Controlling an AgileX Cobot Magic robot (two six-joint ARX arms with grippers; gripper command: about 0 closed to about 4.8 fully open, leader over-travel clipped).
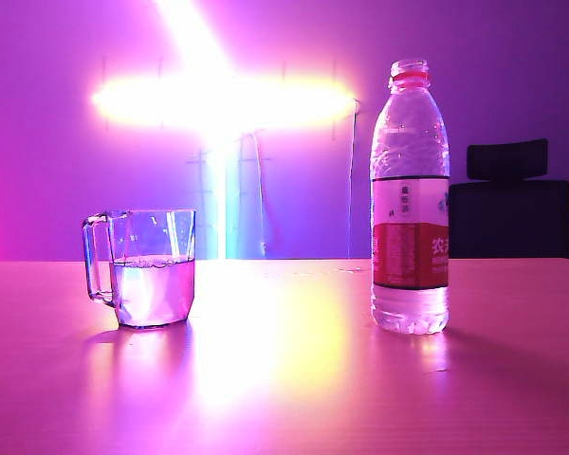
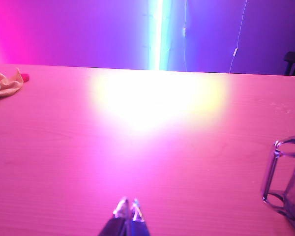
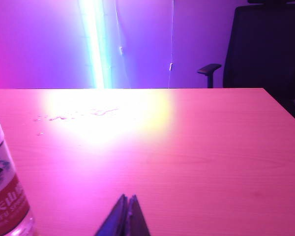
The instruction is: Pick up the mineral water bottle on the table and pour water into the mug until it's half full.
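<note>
Left wrist view: left gripper (image 2: 128,205) low over the table (image 2: 137,162), fingers (image 2: 122,207) pressed together and holding nothing. Right wrist view: right gripper (image 3: 127,200) likewise low over the table, fingers (image 3: 120,205) closed tip to tip, empty.

Smooth wood-grain table washed pink-purple, with a wide yellow-white glare across its far half. Purple wall behind, crossed by a bright vertical light strip (image 2: 156,34) and thin hanging cables (image 2: 238,34). Dark office chair (image 3: 265,44) past the far table edge at about 1 o'clock from the right fingers.

Mug (image 2: 289,182) at roughly 3 o'clock of the left fingers, well apart, cut by the frame edge, handle turned toward them. Mineral water bottle (image 3: 5,196) at roughly 9 o'clock of the right fingers, apart from them, only its label and lower body visible.

Exterior view, with no gripper visible: mug (image 1: 144,270) standing upright at left, water (image 1: 154,289) reaching about halfway up; mineral water bottle (image 1: 410,199) upright at right, uncapped, well apart from the mug, with water only in its lowest part.

Seen only from the left wrist: crumpled cloth (image 2: 5,83) near the far table edge at about 10 o'clock. Seen only from the right wrist: scattered droplets (image 3: 73,115) on the table in the glare.
</note>
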